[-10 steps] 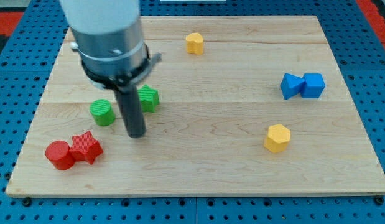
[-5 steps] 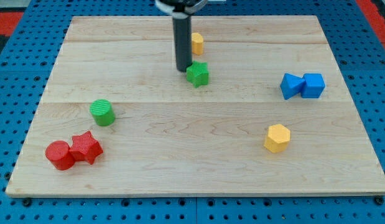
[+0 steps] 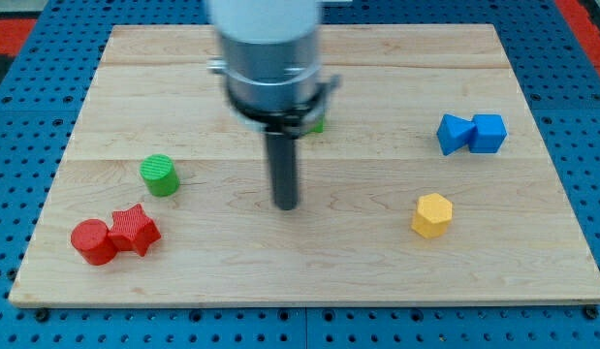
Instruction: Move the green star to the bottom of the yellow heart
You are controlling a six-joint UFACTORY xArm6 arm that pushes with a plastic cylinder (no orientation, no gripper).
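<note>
Where the view's bottom edge lies closest: red cylinder [image 3: 93, 241] and red star [image 3: 135, 230], touching, well to the view's left of my tip [image 3: 286, 206] and slightly below it.
Yellow hexagon [image 3: 432, 214]: well to the view's right of my tip, about level with it.
My tip: on bare desk [image 3: 532, 242], touching no block.
Tool [image 3: 284, 174]: a plain dark rod with no jaws, so it has nothing to part or close and holds nothing.
Green cylinder [image 3: 160, 175]: to the view's left, a little above my tip.
Blue blocks [image 3: 472, 133]: two, touching, far to the view's right and above.
Green star [image 3: 320, 124]: only a green sliver shows, above my tip, beside the arm's body.
Yellow heart: hidden by the arm.
Handling: probably light, rigid and quick to slide or spin; push it flat-on through its middle, from the side facing away from the heart.
</note>
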